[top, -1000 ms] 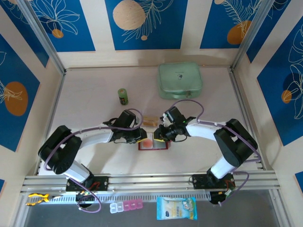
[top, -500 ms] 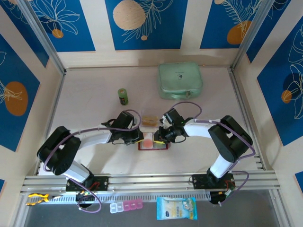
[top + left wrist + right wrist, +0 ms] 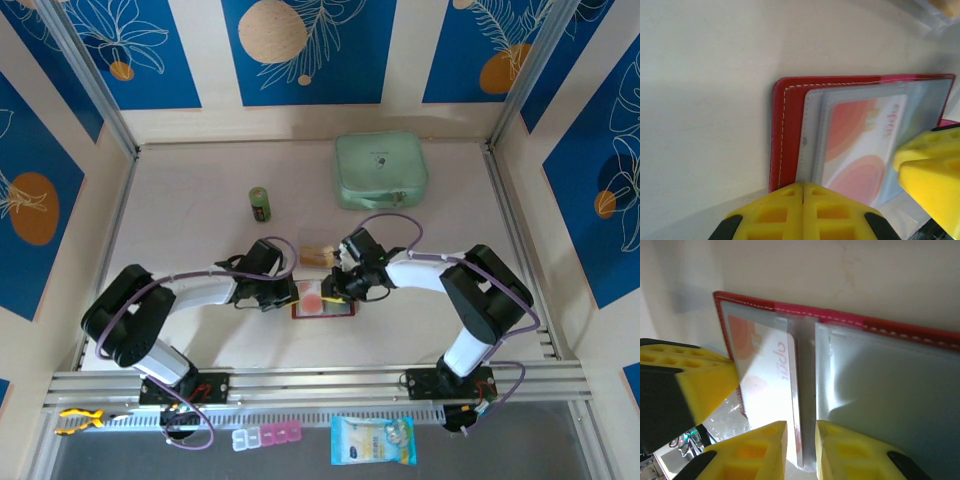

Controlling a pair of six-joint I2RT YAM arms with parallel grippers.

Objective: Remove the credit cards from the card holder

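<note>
The red card holder lies open on the table between both arms. A white credit card with reddish circles sits in its clear left pocket. My left gripper is shut and empty, its tips resting on the holder's left edge. My right gripper stands over the holder's middle, with its fingers part open above the white card's long edge and the clear sleeve beside it. A clear plastic box with something tan in it stands on the table just beyond the holder.
A mint green zip case sits at the back and a small green cylinder at the back left. Below the table's front rail lie a pill box and a blue packet.
My left gripper has closed its jaws and settled against the holder's left edge. The right gripper has shifted slightly left over the holder. The holder and the clear plastic box have stayed put.
</note>
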